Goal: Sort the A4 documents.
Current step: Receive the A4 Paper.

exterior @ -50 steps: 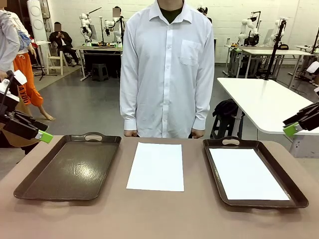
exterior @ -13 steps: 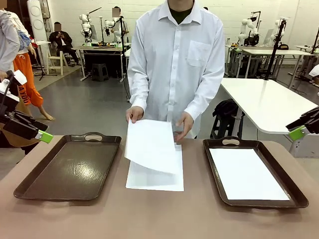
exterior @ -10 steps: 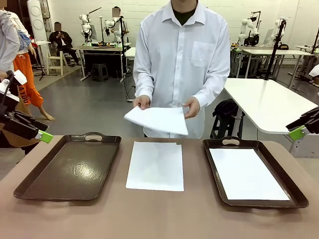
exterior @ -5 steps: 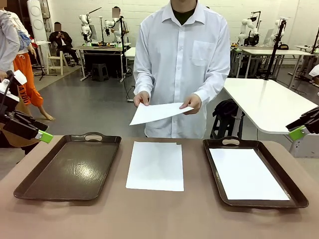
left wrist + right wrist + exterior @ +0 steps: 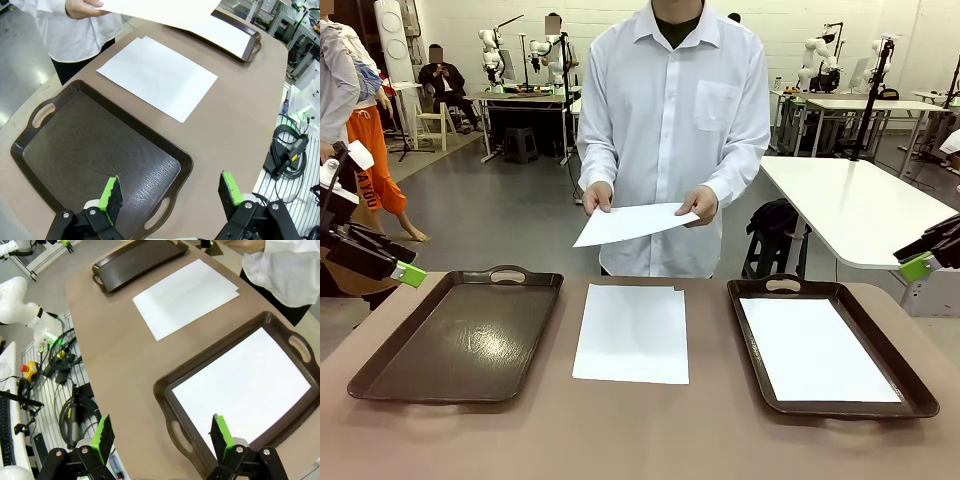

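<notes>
— What open room was noted around the stack of A4 documents (image 5: 632, 332)?

— Bare strips of the table (image 5: 640, 440) were seen on both sides of the stack, between it and the left tray (image 5: 460, 340) and the right tray (image 5: 745, 345). Neither dark brown rim was touched by the stack's edges. A wider bare band lay on the robot's side of the stack. The left gripper (image 5: 171, 190) was raised well to the stack's left, out beyond the left tray, its fingers spread with nothing between them. The right gripper (image 5: 162, 432) was raised well to the stack's right, out beyond the right tray, likewise released and holding nothing.

— How was the stack pointed?

— Its long axis ran from the robot's side to the person's side. At its far right corner a lower sheet's corner was seen jutting out slightly.

— And the other paper?

— A lone sheet (image 5: 815, 350) lay flat inside the right tray, its long axis parallel to the stack's, with dark tray floor showing around it. A held sheet (image 5: 630, 222) was kept in the air beyond the stack's far edge, gripped by the person's hands (image 5: 701, 205). Its long axis was crosswise to the stack's, and the end toward the robot's left dipped lower.

— How did the paper look?

— It was plain white, blank and thin.
</notes>
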Controlling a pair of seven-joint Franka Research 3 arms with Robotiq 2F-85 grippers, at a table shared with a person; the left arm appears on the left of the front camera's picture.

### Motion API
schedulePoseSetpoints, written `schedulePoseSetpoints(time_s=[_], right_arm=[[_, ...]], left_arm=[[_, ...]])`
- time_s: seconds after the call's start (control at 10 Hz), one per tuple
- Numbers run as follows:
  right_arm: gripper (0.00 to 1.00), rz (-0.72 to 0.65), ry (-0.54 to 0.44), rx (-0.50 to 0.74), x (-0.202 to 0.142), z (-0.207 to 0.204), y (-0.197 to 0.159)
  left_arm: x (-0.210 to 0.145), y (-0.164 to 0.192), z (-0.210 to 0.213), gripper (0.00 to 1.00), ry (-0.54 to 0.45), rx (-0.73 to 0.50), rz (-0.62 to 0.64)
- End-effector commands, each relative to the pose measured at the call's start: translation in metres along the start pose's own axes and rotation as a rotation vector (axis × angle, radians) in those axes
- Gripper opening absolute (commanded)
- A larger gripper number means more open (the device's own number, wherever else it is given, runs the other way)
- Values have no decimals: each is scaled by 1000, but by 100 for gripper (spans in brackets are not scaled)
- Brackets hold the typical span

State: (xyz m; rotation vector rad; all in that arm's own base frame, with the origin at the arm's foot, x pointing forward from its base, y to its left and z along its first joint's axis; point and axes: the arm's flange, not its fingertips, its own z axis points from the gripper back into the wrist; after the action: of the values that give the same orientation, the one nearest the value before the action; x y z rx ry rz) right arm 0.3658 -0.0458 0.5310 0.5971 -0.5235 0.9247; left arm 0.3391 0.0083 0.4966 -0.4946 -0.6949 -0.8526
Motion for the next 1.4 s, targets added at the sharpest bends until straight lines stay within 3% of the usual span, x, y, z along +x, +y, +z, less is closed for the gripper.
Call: schedulePoseSetpoints(time_s=[0.0, 1.3], right_arm=[[100, -1, -10, 3, 2, -1, 1], [100, -1, -10, 3, 2, -1, 1]], left_arm=[[-1, 2, 0, 100, -14, -12, -13], [-1, 2, 0, 100, -14, -12, -13]])
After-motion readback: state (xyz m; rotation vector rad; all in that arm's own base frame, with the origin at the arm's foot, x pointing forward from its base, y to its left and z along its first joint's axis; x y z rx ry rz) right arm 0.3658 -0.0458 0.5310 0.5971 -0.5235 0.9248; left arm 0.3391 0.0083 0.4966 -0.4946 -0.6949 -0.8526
